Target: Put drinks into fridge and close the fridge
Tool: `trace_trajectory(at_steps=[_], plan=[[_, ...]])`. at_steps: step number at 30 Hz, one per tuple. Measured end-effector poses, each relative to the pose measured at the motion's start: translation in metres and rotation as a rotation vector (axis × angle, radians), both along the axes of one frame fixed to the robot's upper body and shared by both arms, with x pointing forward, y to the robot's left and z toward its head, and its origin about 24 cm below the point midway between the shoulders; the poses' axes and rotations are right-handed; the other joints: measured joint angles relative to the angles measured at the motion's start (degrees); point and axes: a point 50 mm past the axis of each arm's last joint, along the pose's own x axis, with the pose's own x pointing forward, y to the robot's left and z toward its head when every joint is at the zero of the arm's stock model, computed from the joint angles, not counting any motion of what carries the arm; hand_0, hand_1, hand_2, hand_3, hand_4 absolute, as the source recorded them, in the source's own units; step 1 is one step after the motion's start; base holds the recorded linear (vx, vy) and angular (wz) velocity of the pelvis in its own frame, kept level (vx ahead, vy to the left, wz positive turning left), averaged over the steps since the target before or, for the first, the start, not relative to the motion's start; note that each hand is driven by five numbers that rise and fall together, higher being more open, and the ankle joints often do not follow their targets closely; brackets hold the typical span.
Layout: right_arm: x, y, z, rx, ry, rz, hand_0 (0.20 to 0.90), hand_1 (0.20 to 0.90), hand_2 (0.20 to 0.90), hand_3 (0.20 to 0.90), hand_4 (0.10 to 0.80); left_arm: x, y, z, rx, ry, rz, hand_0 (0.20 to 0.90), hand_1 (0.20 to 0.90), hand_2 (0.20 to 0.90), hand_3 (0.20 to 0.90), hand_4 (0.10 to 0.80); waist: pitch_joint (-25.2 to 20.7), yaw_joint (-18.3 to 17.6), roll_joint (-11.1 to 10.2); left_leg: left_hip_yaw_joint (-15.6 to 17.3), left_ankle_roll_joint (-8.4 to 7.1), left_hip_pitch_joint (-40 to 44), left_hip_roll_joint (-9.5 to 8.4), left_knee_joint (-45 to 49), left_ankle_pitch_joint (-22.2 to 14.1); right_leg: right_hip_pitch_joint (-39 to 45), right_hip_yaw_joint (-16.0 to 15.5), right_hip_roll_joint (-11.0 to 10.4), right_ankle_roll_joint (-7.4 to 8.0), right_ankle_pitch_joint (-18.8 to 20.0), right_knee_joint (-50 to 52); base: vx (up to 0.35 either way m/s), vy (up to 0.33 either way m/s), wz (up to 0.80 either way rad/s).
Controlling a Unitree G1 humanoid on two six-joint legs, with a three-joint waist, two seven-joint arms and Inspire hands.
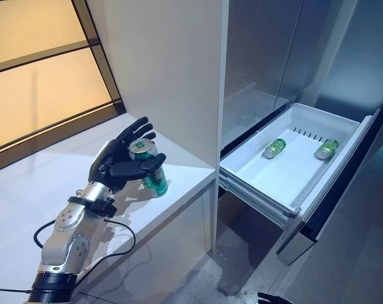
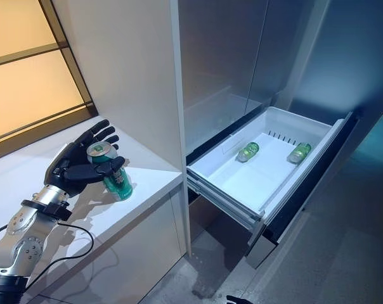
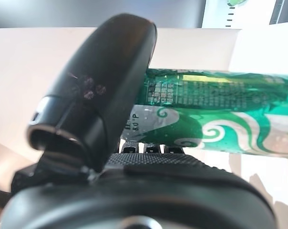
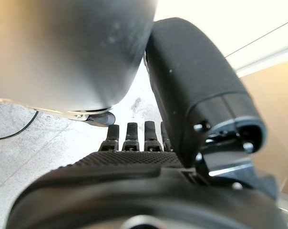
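Observation:
A green can (image 1: 150,170) stands tilted on the white counter (image 1: 39,183), by its front right corner. My left hand (image 1: 118,163) is around it: the thumb lies across the can's front and the fingers (image 1: 138,130) rise behind it. The left wrist view shows the thumb (image 3: 106,86) over the can (image 3: 220,119). The fridge's white drawer (image 1: 261,190) is pulled out low on the right, with green cans (image 1: 274,147) (image 1: 326,149) lying on their sides in it. My right hand (image 4: 134,191) hangs above the floor, fingers relaxed and empty.
A tall white panel (image 1: 172,76) stands between the counter and the fridge body (image 1: 261,57). The drawer's dark front (image 1: 334,190) juts out over the grey floor (image 1: 344,266). A window (image 1: 39,69) runs behind the counter.

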Motion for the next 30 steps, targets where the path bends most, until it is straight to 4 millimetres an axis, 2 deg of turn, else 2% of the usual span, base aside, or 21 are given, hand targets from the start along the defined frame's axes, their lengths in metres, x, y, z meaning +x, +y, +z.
trace_trajectory(at_steps=[30], plan=[[0.0004, -0.0002, 0.0002, 0.002, -0.004, -0.007, 0.900, 0.900, 0.900, 0.900, 0.800, 0.0011, 0.0043, -0.0085, 0.013, 0.053, 0.009, 0.900, 0.900, 0.900, 0.900, 0.800, -0.4, -1.4, 0.3, 0.8, 0.10, 0.6, -0.01, -0.1, -0.1, -0.1, 1.1, 0.1, 0.05, 0.2, 0.0, 0.001, 0.000, -0.01]])
